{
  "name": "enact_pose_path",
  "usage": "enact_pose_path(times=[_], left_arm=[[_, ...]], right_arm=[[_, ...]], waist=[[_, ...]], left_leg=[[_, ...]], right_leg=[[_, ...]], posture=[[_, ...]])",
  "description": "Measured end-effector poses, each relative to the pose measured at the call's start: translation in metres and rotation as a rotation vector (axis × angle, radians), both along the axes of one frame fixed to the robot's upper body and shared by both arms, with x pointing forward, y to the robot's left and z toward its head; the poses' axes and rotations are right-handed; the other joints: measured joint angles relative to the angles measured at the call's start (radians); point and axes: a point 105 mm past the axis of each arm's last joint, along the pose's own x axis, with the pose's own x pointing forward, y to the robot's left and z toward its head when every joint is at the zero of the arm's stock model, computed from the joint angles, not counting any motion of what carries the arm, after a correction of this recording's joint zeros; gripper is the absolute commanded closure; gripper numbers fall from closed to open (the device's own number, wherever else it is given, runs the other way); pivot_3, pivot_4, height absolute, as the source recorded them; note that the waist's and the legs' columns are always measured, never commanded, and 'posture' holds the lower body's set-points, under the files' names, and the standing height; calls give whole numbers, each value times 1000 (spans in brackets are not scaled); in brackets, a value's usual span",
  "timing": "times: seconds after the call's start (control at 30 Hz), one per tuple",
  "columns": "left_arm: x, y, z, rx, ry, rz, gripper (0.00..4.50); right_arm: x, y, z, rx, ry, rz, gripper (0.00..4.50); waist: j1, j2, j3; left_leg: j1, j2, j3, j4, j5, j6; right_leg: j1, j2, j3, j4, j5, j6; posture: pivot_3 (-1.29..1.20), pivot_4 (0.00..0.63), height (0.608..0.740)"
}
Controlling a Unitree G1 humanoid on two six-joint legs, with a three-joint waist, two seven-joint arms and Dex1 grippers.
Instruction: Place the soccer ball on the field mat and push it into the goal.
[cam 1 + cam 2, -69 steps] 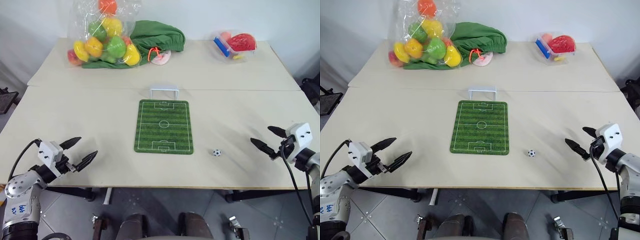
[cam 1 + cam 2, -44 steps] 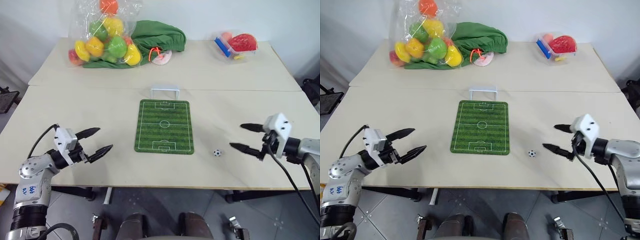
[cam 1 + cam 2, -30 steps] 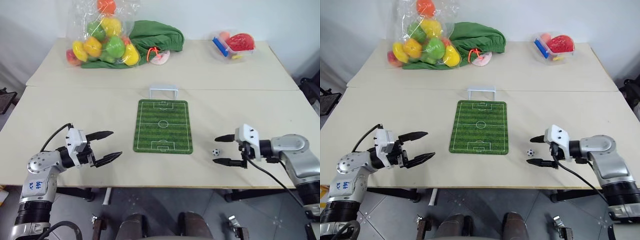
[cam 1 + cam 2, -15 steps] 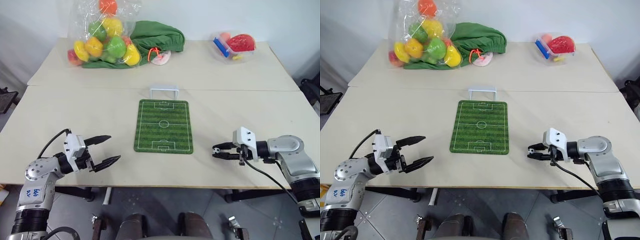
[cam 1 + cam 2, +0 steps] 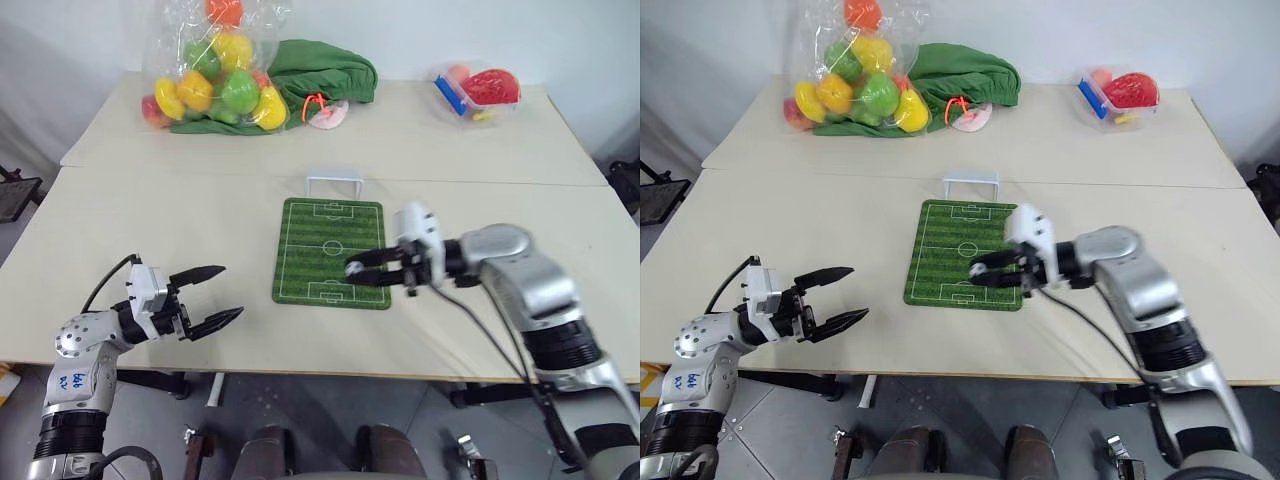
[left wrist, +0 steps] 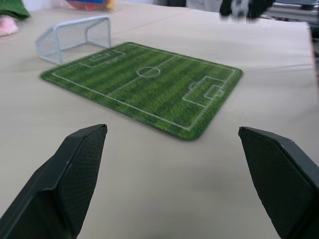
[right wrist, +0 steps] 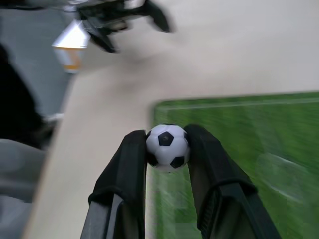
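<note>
My right gripper (image 5: 357,268) is shut on the soccer ball (image 7: 168,148), a tiny white ball with black patches pinched between its two fingertips. It hangs a little above the near half of the field mat (image 5: 318,232), pointing to the left. The mat is green and striped, with white pitch lines, and lies flat in the middle of the table. The goal (image 5: 333,184), a small white frame, stands just past the mat's far end. My left gripper (image 5: 230,291) hovers open and empty near the table's front edge, to the left of the mat.
At the back left lies a clear bag of coloured plastic toy food (image 5: 210,75) beside a dark green cloth (image 5: 325,68). A clear container with red and blue items (image 5: 481,90) sits at the back right. The table's front edge (image 5: 330,375) is close to both arms.
My right gripper shut on the soccer ball beside the mat's right side, lifted it and carried it left over the mat's near half. The left arm has moved a little.
</note>
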Motion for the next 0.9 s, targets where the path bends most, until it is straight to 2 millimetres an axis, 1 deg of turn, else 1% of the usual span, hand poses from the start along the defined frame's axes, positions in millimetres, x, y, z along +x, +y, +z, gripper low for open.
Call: enact_pose_path(times=[0.1, 0.2, 0.3, 0.53, 0.73, 0.87, 0.9], left_arm=[[-2, -2, 2, -9, -23, -35, 0], [-3, -3, 3, -10, -35, -51, 0], [-5, -3, 1, -9, -39, -51, 0], [-9, 3, -5, -8, -30, -13, 0], [-12, 8, -8, -9, -25, 20, 0], [-12, 7, -6, -8, -35, 28, 0], [-11, 7, -5, -9, -36, 31, 0]], right_arm=[[11, 11, -15, -57, 4, -12, 3657], [18, 21, -24, -67, 10, -10, 3657], [22, 26, -29, -77, 6, -4, 3657], [36, 20, -39, -103, 12, -24, 3657], [46, 18, -40, -100, 6, -37, 3657], [48, 17, -40, -98, 3, -35, 3657], [48, 17, -41, -98, 3, -33, 3307]], waist=[[-2, 0, 0], [-13, 0, 0], [-17, 0, 0], [-19, 0, 0], [-19, 0, 0], [-20, 0, 0], [-20, 0, 0]], left_leg=[[0, 0, 0, 0, 0, 0], [0, 0, 0, 0, 0, 0], [0, 0, 1, 0, 0, 0], [1, 1, 1, 0, 0, 0], [1, 2, 1, 0, 0, 0], [1, 2, 1, 0, 0, 0], [1, 2, 1, 0, 0, 0]], right_leg=[[0, 0, 0, 0, 0, 0], [0, 1, -2, 0, 0, 0], [0, 1, -2, 0, 0, 0], [0, 1, -2, 1, 0, 0], [0, 1, -2, 1, 0, 0], [0, 1, -1, 1, 0, 0], [0, 1, -1, 1, 0, 0]], posture=[[0, 150, 740], [0, 150, 740], [0, 150, 740], [0, 150, 740], [0, 150, 740], [0, 150, 740], [0, 150, 740]])
